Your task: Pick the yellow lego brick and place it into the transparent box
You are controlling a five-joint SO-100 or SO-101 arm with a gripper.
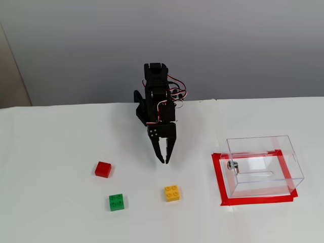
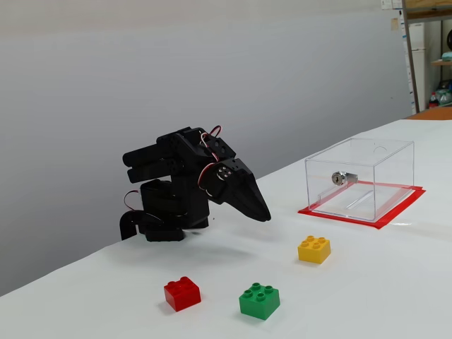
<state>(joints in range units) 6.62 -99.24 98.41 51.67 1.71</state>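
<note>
Three bricks on the white table (image 1: pixel 61 212): one yellow brick (image 1: pixel 172 193), one green brick (image 1: pixel 117 202), one red brick (image 1: pixel 103 169). One clear box (image 1: pixel 261 166), sitting on red tape (image 1: pixel 219 179), well right of the yellow brick in this fixed view. No writing readable. The gripper (image 1: pixel 165 161) hangs clenched and empty, behind the yellow brick. Plain grey wall (image 2: pixel 282 78) behind.

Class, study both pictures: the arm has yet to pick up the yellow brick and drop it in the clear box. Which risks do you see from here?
1. The green brick and red brick lie near the yellow lego brick; the tool might take the wrong one.
2. The transparent box has thin clear walls; a carried brick could strike the rim and fall outside, onto the red tape.
</note>
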